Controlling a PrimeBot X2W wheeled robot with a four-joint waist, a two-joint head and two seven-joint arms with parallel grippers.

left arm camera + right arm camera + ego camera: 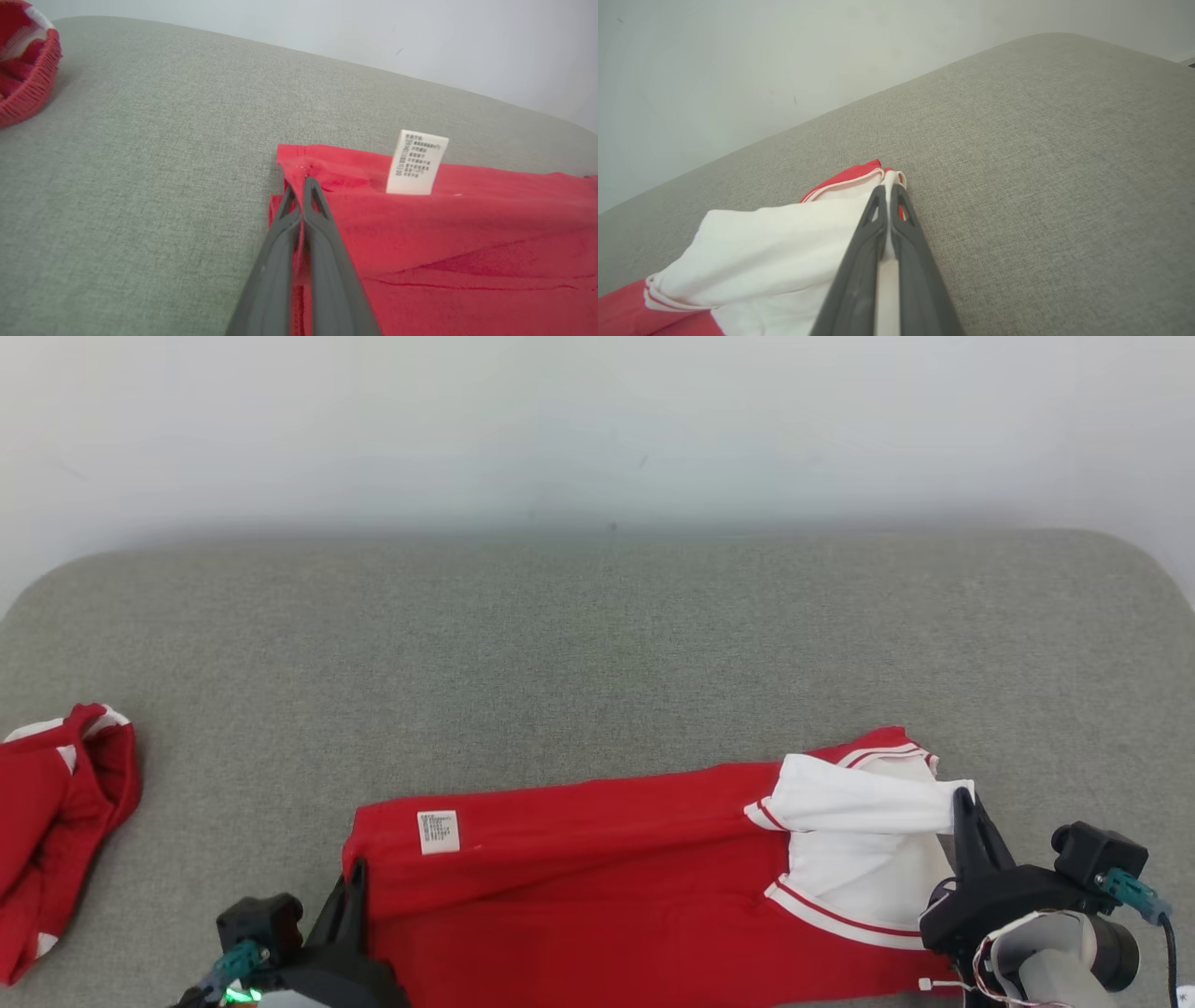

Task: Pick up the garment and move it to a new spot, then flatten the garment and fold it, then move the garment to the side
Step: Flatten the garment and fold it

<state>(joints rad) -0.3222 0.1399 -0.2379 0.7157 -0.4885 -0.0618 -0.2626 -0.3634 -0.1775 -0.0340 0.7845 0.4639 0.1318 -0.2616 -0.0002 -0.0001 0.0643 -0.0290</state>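
Note:
A red garment (607, 887) with white sleeves and a white care label (438, 832) lies folded lengthwise near the front edge of the grey cushioned surface (597, 644). My left gripper (355, 870) is shut on the garment's left corner; in the left wrist view the dark fingers (299, 184) pinch the red hem (299, 161) beside the label (417, 162). At the garment's right end my right gripper (962, 795) is shut on the white sleeve edge (868, 798). In the right wrist view its fingers (888, 190) clamp white and red-trimmed cloth (784, 252).
A second red and white garment (51, 821) lies crumpled at the surface's far left edge, also seen as a red ribbed cuff (28, 65) in the left wrist view. A pale wall (597, 420) rises behind. Bare grey fabric stretches behind the garment.

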